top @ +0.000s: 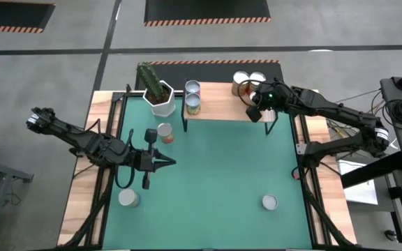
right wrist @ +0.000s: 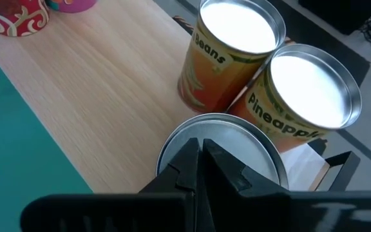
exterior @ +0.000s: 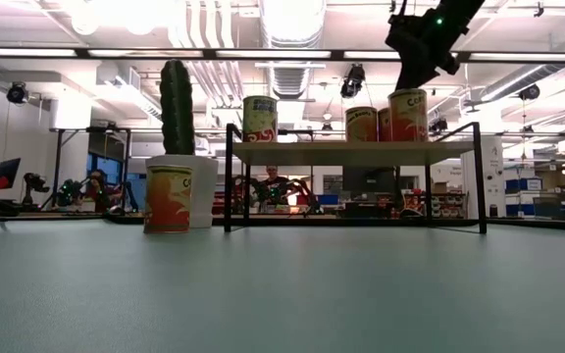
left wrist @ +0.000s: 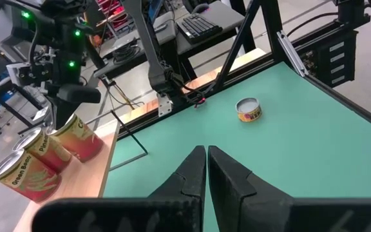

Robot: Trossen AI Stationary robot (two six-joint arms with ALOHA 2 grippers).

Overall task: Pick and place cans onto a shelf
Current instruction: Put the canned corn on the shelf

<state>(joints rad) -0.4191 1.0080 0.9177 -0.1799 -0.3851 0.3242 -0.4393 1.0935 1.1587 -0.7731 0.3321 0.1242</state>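
Observation:
The shelf (top: pixel 222 108) stands at the table's far edge. Two cans (top: pixel 192 96) sit on its left end and three cans (right wrist: pixel 237 45) stand close together on its right end. My right gripper (right wrist: pixel 199 149) is shut and hovers right over the silvery top of the nearest of those three (right wrist: pixel 263 161), also seen in the low view (exterior: pixel 407 116). My left gripper (left wrist: pixel 206 154) is shut and empty, above the mat at the table's left. Three more cans stand on the mat: (top: pixel 165 132), (top: pixel 128 199), (top: pixel 269 202). My right gripper comes slanting down from the table's right side, its shut fingertips (right wrist: pixel 189 158) over the lid (right wrist: pixel 263 161) of the upright can on the shelf. Whether they touch the lid, I cannot tell.
A white pot with a cactus (top: pixel 158 90) stands beside the shelf's left end, close to the can on the mat there. The shelf's middle (top: pixel 218 97) is bare wood. Black frame rails (top: pixel 302 139) run along the table's sides.

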